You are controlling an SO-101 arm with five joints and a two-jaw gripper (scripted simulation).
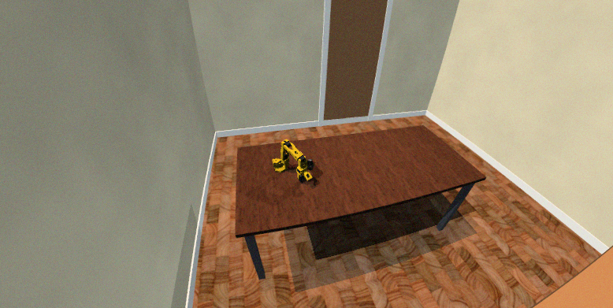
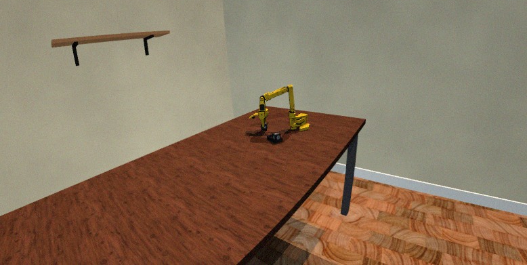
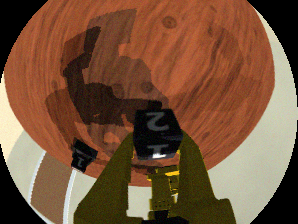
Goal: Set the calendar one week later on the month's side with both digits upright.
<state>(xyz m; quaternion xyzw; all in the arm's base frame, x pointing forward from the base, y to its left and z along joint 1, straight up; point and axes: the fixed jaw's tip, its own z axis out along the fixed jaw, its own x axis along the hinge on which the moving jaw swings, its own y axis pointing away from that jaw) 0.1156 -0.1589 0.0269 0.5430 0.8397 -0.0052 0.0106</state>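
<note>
Soft, even light fills the room, without glare. The table (image 1: pixel 385 164) throws a dark, sharp-edged shadow onto the floor (image 1: pixel 493 262) beneath it, and the arm (image 2: pixel 280 93) casts a small one beside itself on the table. The wrist view is a round, fisheye picture with black corners, coarse and slightly blurred.

Top view: the tray (image 1: pixel 309 163) just right of the arm is too small to show its contents or any lettering. Exterior view: the tray (image 2: pixel 274 137) reads only as a dark block; digits illegible. Wrist view: the gripper (image 3: pixel 157 152) covers the sides of the held cube (image 3: pixel 157 135); its upper face shows a blurred digit, apparently a 2. A dark object (image 3: pixel 83 155) at lower left is partly cut off, apparently a cube showing a 1.
</note>
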